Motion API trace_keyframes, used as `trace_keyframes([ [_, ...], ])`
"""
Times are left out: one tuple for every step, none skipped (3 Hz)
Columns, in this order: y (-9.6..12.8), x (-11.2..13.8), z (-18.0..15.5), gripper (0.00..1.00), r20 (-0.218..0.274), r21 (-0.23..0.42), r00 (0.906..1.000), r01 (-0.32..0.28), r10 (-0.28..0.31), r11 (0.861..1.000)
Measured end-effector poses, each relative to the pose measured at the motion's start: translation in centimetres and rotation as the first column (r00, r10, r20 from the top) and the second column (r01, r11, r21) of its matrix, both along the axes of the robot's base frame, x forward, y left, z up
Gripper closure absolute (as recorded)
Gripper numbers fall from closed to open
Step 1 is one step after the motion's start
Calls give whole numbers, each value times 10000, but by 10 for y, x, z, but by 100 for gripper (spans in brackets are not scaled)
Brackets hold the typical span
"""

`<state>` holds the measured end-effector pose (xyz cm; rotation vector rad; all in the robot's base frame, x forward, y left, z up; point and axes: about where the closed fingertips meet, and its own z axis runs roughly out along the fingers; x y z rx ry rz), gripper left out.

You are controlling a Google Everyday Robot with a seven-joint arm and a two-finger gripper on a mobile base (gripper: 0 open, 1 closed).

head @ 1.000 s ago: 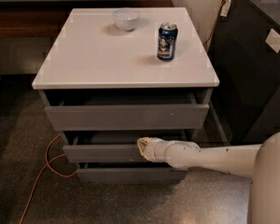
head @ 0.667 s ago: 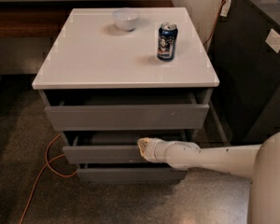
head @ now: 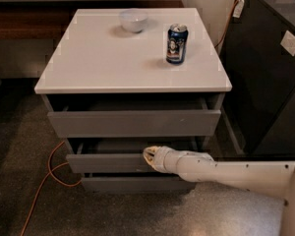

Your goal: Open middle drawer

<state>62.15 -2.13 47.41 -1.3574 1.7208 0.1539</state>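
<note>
The middle drawer (head: 105,162) is a flat grey front, the second of three under the white cabinet top. It stands pulled out a little, with a dark gap above its top edge. My gripper (head: 148,157) is at the end of the white arm that reaches in from the lower right. It sits at the top edge of the middle drawer's front, right of its middle. The top drawer (head: 132,123) above it also stands out slightly. The bottom drawer (head: 132,184) shows as a narrow strip below.
A white bowl (head: 133,20) and a blue can (head: 177,44) stand on the white cabinet top (head: 88,63). A dark cabinet (head: 270,77) stands close on the right. An orange cable (head: 51,173) lies on the floor at the left. A wooden bench (head: 24,23) is behind.
</note>
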Motion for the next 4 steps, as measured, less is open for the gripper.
trace_keyframes([
  [10,-20,33,100,725,859,9973,-201,138,9961],
  [9,-46,48,100,1095,1598,9938,-370,195,9865],
  [11,-69,65,100,1143,2293,9930,-562,305,9717],
  [3,-90,82,100,1354,2725,9905,-622,257,9601],
])
